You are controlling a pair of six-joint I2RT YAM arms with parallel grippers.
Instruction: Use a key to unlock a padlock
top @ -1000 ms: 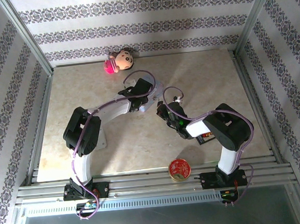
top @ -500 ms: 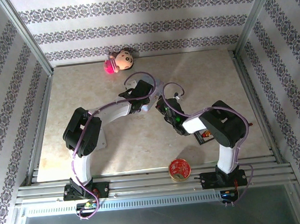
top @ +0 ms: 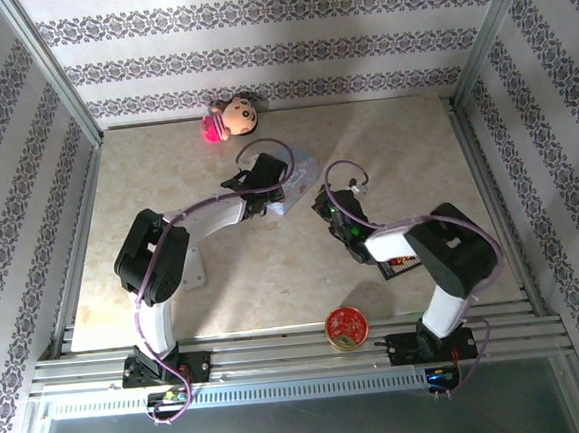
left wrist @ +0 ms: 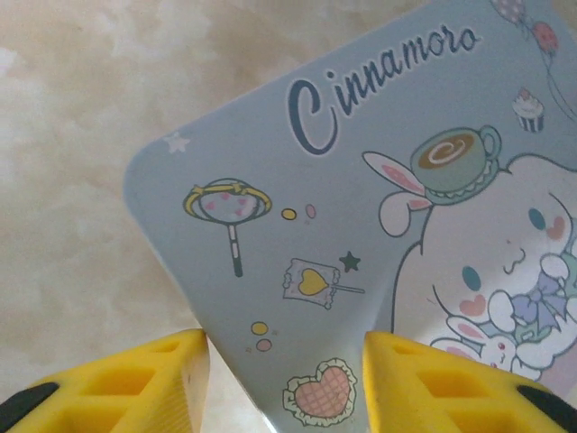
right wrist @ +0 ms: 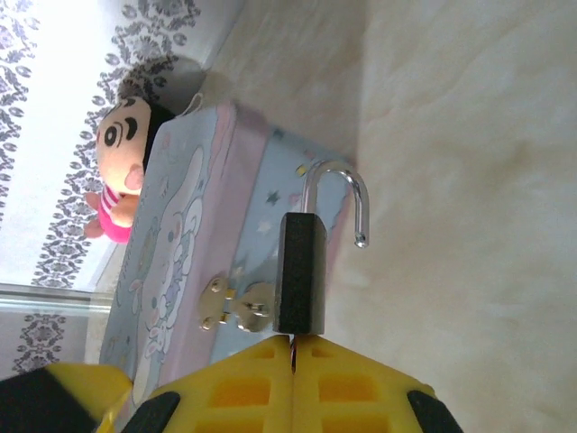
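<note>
Right end effector [right wrist: 293,356], clenched on the key [right wrist: 293,342], has pulled the padlock [right wrist: 300,275] off the Cinnamoroll tin [left wrist: 343,207] — shackle sprung, unlocking likely done. Left end effector [left wrist: 287,354] — unclenched — narrows around its corner.

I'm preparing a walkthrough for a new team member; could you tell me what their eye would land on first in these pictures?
Probably the small black padlock, its shackle swung open, right at the tips of the shut right gripper. Next to it lies the pale blue cartoon box, one corner between the left gripper's yellow fingers, and a pink plush toy sits against the back wall.
</note>
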